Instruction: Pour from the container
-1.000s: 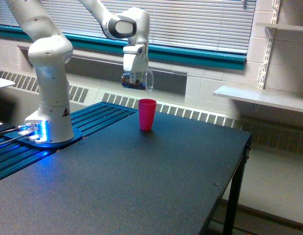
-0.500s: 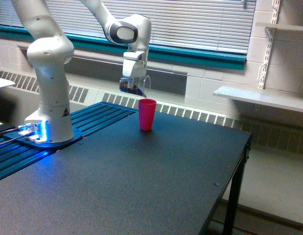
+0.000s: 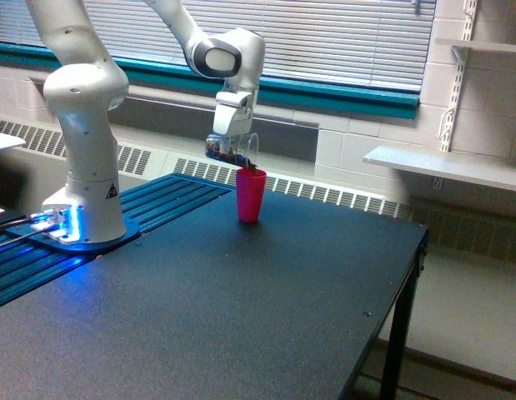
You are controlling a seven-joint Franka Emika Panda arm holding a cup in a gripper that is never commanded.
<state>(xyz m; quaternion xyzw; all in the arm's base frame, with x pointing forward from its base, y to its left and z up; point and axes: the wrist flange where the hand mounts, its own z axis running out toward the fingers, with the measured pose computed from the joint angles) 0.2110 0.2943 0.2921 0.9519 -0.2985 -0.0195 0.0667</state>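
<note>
The container is a small clear cup with brown bits inside, and my gripper is shut on it. It lies tipped on its side with its mouth towards the exterior view's right, just above the rim of the pink cup. Brown bits show at its lip, right over the pink cup's opening. The pink cup stands upright on the black table, near the far edge.
The arm's white base stands at the exterior view's left on a blue slatted platform with a lit blue patch. The table's right edge drops to the floor. Behind are a radiator, a windowsill and a wall shelf.
My gripper has turned with the container, bringing its mouth from well above the pink cup to just over the rim, tilted more. The pink cup has not moved.
</note>
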